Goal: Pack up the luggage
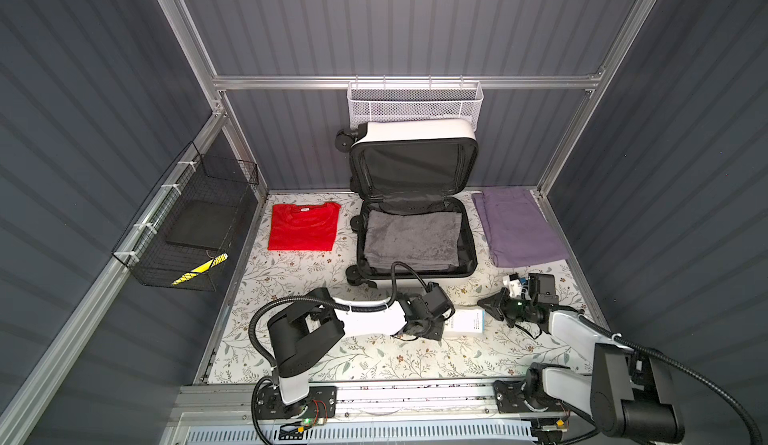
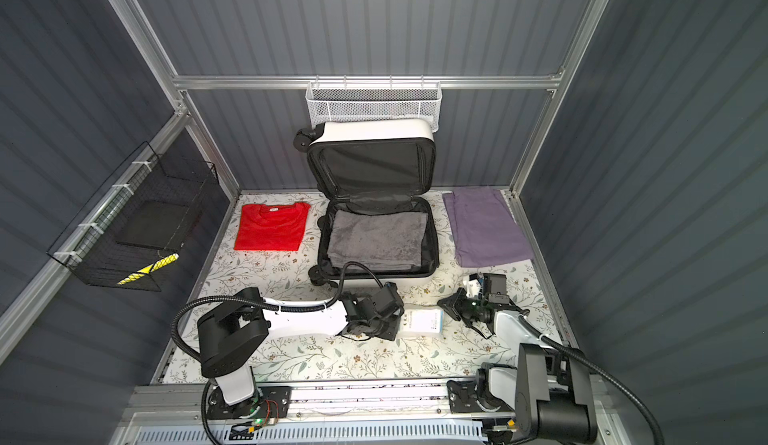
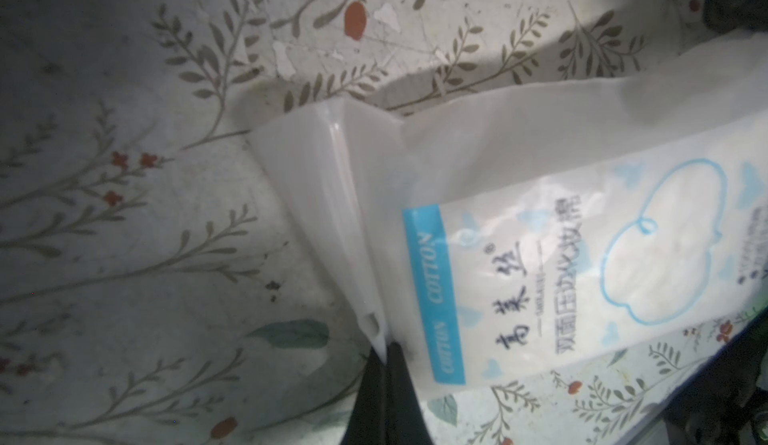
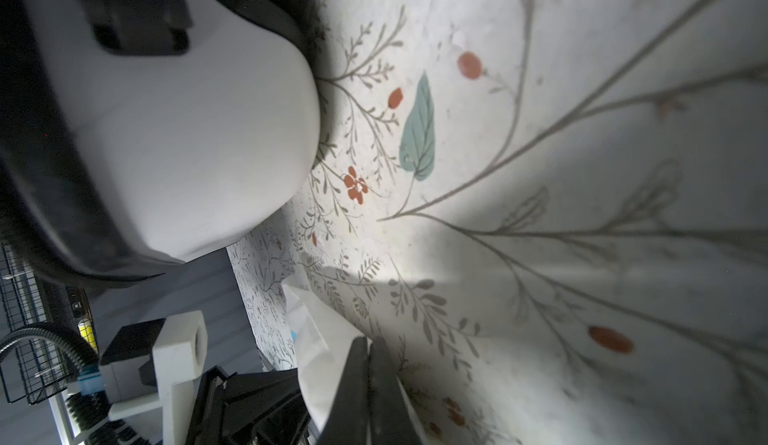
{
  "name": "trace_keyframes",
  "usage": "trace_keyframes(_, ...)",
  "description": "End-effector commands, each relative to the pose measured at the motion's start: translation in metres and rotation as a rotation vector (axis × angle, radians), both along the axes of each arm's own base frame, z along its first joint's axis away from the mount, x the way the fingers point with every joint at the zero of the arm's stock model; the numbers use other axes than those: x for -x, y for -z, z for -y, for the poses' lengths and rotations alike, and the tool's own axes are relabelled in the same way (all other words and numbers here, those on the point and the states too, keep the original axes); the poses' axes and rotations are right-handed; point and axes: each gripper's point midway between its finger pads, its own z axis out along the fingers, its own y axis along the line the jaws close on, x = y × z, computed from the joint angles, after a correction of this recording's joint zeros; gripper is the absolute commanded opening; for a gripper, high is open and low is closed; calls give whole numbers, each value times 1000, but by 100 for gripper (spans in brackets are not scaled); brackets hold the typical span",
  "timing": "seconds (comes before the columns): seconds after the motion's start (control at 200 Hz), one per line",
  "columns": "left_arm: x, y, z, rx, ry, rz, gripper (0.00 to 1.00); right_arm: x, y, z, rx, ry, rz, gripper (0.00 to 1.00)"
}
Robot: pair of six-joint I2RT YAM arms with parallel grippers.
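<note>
Hidden parts, listed first for you. The left gripper (image 3: 384, 353) has its tips buried under its own wrist housing in both top views, so only the left wrist view shows them to you. The right gripper (image 4: 369, 349) has its jaws pressed together against the end flap of the cotton pad packet (image 1: 469, 322); you cannot tell whether any film is caught between them. A black cable (image 1: 409, 270) from the left arm (image 1: 365, 318) crosses the front rim of the luggage (image 1: 415, 131). Apart from "COTTON", the packet's small print is too blurred to read.

Materials and shapes.
- luggage: small white hard shell with rounded corners, black wheels and black fabric lining. It lies open at the back centre of the table (image 1: 374, 355), base flat and lid upright against the back wall.
- grey towel (image 1: 411, 237): plush and folded, filling the base.
- red T-shirt (image 1: 303, 227): folded square, flat on the table to the left of the luggage.
- purple trousers (image 1: 515, 227): folded, flat on the table to the right of the luggage.
- cotton pad packet: glossy white film with a pale blue band and a cloud outline. It rests on the floral table cover in front of the luggage, between the two grippers.

Arm pose. The left arm reaches in low from the front left, forearm level and pointing right, with its jaws pinching the packet's crimped seam. The right arm (image 1: 569, 326) comes in from the front right with its gripper low and pointing left at the packet's other end.
</note>
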Motion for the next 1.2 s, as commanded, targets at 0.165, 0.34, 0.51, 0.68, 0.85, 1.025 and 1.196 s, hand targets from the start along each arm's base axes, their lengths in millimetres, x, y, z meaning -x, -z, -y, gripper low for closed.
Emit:
trace_keyframes(0.165, -11, -72, 11, 80, 54, 92, 0, -3, -64, -12, -42, -21, 103, 0)
trace_keyframes(0.34, -20, -133, 17, 169, 76, 167, 0, -17, -115, -16, -65, -13, 181, 0)
trace_keyframes(0.51, -59, -186, 8, 245, 36, 220, 0, -55, -172, -19, -83, 5, 269, 0)
trace_keyframes(0.68, -109, -236, -3, 256, 11, 336, 0, -107, -218, -27, -72, 8, 330, 0)
trace_keyframes(0.85, -157, -247, -27, 243, -46, 378, 0, -156, -237, -42, -57, -7, 356, 0)
trace_keyframes(1.025, -193, -237, -53, 211, -92, 382, 0, -194, -226, -58, -61, -19, 341, 0)
trace_keyframes(1.196, -203, -212, -69, 161, -108, 364, 0, -209, -207, -78, -55, -58, 316, 0)
